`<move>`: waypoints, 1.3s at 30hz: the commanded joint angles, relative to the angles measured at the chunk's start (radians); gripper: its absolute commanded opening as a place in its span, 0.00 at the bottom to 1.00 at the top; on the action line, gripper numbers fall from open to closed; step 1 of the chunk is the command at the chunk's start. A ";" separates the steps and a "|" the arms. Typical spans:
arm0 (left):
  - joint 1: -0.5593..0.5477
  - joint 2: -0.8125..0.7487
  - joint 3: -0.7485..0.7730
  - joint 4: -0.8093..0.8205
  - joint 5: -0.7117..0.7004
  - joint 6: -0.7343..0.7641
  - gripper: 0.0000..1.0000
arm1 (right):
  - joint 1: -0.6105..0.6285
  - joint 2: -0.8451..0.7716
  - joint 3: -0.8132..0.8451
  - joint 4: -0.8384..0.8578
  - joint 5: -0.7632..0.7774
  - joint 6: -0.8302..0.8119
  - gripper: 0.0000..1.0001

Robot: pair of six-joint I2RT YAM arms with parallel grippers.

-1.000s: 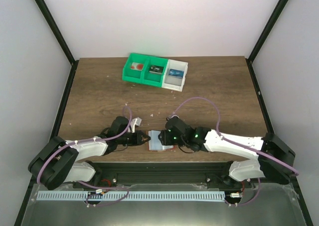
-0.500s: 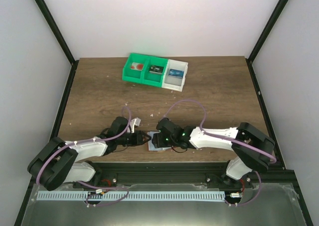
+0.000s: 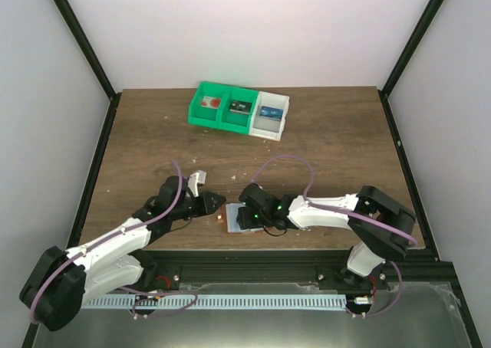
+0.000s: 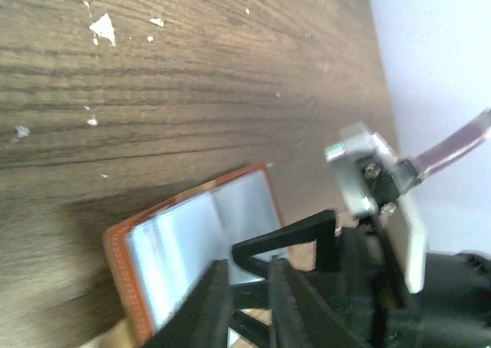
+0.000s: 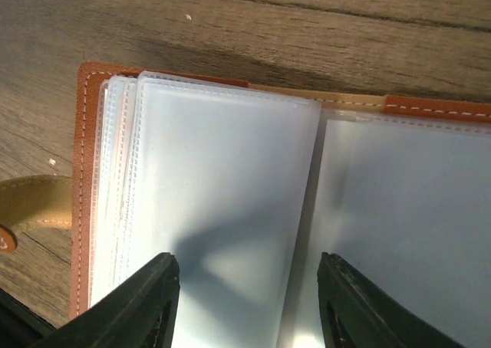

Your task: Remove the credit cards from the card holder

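Right gripper point(image 5: 245, 262): jaws wide, empty, poised over the card holder point(image 5: 83, 172). Left gripper point(image 4: 249, 270): barely parted, empty, at its left edge. Bench point(image 3: 330, 149): holder lies open near my edge. Plastic sleeves point(image 5: 230, 179): floppy and slick, I judge. Credit cards: unseen, presumably stiff; pinch an exposed edge.

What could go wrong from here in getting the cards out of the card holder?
1. The right gripper hangs open over stacked cloudy sleeves with no card showing; it may pinch a sleeve instead.
2. The left gripper seems clear of the card holder, so a pull could drag it along the table.
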 commanded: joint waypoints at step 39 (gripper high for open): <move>-0.001 0.397 -0.066 0.397 0.223 -0.057 0.31 | 0.011 -0.021 -0.147 0.183 0.003 0.068 0.21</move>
